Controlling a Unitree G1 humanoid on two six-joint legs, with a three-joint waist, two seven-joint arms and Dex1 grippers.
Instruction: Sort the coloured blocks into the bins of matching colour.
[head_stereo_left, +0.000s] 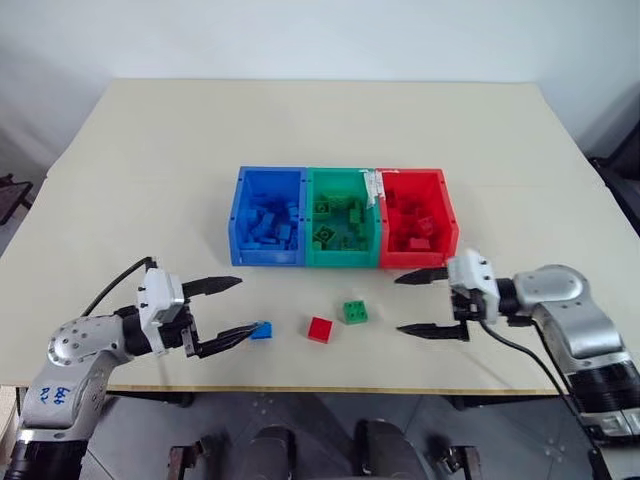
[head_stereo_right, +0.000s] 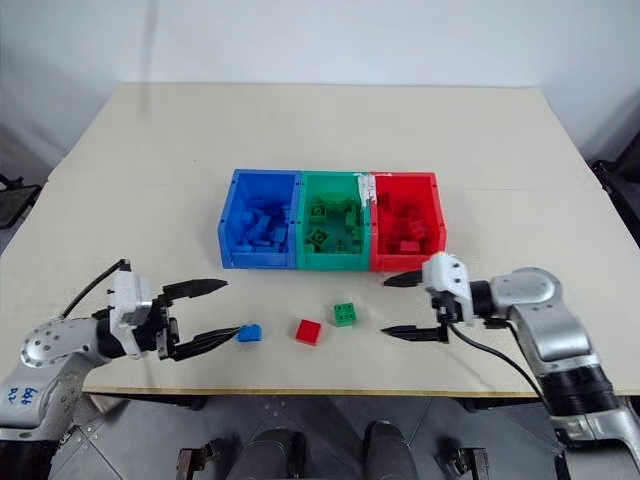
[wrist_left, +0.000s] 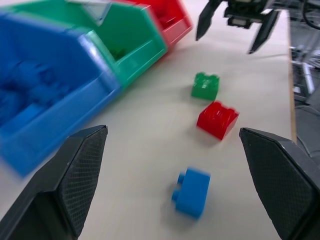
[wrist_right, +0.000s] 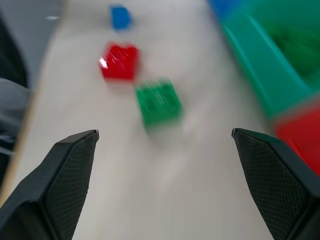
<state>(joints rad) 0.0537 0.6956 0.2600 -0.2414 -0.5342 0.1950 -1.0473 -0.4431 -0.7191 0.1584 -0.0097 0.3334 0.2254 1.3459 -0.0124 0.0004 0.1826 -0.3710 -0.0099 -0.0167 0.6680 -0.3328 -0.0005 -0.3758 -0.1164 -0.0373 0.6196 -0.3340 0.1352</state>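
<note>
1. Blocks loose on the table (head_stereo_left: 150, 150): blue block (head_stereo_left: 262, 330), red block (head_stereo_left: 320, 329), green block (head_stereo_left: 355, 311), in a rough row in front of the bins, near the table's front edge.
2. Blue block is farthest to the robot's left, red in the middle, green to the right and slightly nearer the bins. All three apart from each other, none touching.
3. Bins: blue bin (head_stereo_left: 236, 225), green bin (head_stereo_left: 340, 258), red bin (head_stereo_left: 446, 215), joined side by side mid-table, blue on the robot's left. Each already has same-colour blocks inside. Pale tape strip (head_stereo_left: 373, 187) sits on the green/red divider.
4. Left gripper (head_stereo_left: 240, 306): fingers spread wide, nothing held. Lower fingertip is right at the blue block; can't tell if it touches. In the left wrist view the blue block (wrist_left: 192, 192) lies between the two fingers (wrist_left: 75, 175).
5. Right gripper (head_stereo_left: 415, 302): fingers spread wide, nothing held, pointing across toward the left arm. Sits just in front of the red bin, to the right of the green block, clear of it.
</note>
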